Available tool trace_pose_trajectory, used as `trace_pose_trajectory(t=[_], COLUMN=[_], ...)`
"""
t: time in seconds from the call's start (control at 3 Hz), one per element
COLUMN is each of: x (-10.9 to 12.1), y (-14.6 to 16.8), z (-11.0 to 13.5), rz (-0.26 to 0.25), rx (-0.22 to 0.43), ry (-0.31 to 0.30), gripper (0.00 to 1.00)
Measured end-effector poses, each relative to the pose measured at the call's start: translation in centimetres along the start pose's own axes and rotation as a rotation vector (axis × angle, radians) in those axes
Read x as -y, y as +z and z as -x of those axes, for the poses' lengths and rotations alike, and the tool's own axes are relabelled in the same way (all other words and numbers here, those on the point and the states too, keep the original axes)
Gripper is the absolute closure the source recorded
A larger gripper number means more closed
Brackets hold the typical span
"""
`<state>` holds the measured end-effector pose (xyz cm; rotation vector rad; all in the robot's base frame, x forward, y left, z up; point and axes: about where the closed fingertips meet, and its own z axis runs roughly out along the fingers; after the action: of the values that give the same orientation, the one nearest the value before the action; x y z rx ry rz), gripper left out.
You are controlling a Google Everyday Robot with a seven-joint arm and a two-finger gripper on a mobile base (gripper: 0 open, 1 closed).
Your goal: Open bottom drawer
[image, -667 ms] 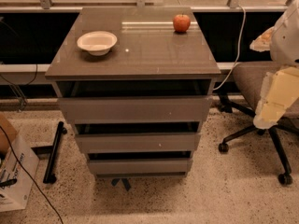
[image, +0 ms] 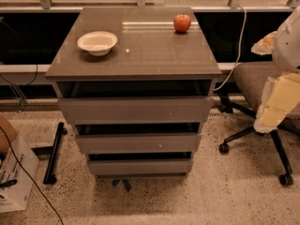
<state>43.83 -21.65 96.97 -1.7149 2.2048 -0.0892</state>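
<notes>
reach was the whole question. the bottom drawer (image: 140, 167) sat lowest in the grey-brown table (image: 154, 62), just above the floor, beneath the middle drawer (image: 138, 143) and the top drawer (image: 136, 109). the gripper (image: 274, 108) hung at the right edge of the view, well apart from the bottom drawer, higher than it and in front of an office chair (image: 251, 78). the drawer's plain front ran level from left to right, square to the camera, so the pull would likely be straight out toward the viewer. the pale arm (image: 288, 39) came down from the upper right with the gripper pointing downward, clear of the table's side. whether the gripper was apart or together could not be told. it would probably need to travel down and left to the panel's upper lip, where a dark gap showed.
</notes>
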Motion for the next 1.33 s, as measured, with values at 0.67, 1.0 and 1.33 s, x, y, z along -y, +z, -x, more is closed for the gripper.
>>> trace_pose_trajectory(t=[0.67,1.0,1.33], x=[-0.7,-0.7,-0.5], y=[6.9,6.9,8.6], z=[-1.6,-1.6,-0.6], rz=[-0.015,-0.015,-0.029], rx=[0.082,0.082,0.101], ry=[0.054,0.054,0.054], gripper=[0.00,0.00,0.00])
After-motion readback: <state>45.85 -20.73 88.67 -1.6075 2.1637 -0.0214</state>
